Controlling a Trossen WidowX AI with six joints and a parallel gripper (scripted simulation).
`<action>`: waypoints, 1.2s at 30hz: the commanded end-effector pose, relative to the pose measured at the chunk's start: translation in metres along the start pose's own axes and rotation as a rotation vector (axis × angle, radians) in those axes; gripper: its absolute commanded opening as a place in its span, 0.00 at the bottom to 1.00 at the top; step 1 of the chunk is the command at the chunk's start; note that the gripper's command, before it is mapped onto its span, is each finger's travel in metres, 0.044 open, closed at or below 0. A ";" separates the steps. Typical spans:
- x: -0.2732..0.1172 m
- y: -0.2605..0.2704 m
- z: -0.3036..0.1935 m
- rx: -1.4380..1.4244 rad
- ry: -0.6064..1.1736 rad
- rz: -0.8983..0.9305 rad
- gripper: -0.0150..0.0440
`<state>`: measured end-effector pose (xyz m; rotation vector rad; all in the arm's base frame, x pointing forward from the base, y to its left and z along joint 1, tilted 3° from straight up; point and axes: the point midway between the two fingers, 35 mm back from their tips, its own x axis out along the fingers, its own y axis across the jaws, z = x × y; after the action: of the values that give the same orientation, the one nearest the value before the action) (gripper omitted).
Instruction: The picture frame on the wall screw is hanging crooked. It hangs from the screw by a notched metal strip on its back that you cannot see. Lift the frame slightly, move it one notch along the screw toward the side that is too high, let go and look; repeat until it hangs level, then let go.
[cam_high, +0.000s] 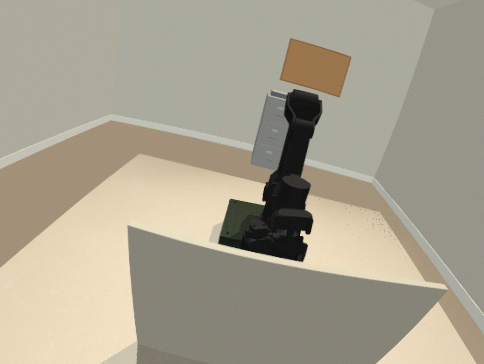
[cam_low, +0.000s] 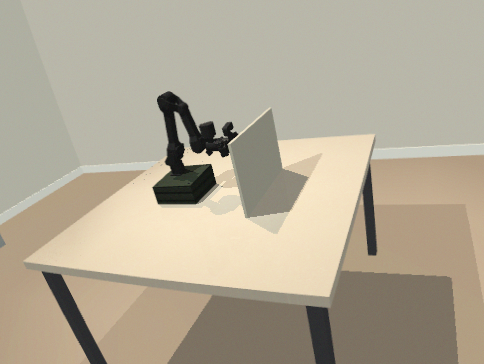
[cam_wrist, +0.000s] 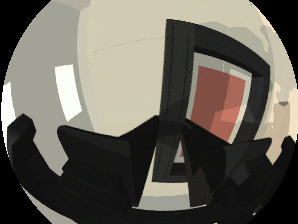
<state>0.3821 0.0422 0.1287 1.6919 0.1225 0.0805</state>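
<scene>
The picture frame (cam_wrist: 176, 75) has a dark border around a pale mat and a red picture (cam_wrist: 215, 95). It shows only in the wrist view; the upright grey wall panel (cam_high: 260, 305) (cam_low: 257, 165) hides it in the top and exterior views. My gripper (cam_wrist: 169, 121) is shut on the picture frame, with the side bar at the left of the wrist view between its fingers. In the exterior view the fingertips are hidden behind the panel. The screw and the notched strip are hidden. The wrist view is slanted and distorted, so I cannot tell how level the frame is.
The arm stands on a dark green block (cam_high: 240, 217) (cam_low: 182, 185) on the pale table (cam_high: 65, 285) (cam_low: 200, 250), on the frame's side of the panel. A grey cabinet (cam_high: 267, 130) and an orange-brown board (cam_high: 315, 67) are farther back.
</scene>
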 end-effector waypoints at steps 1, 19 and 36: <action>0.000 0.005 0.000 0.001 -0.003 0.016 0.25; 0.000 0.005 -0.005 0.001 -0.003 0.016 0.25; 0.000 0.003 -0.004 0.001 -0.003 0.016 0.25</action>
<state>0.3817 0.0465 0.1295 1.6917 0.1191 0.0817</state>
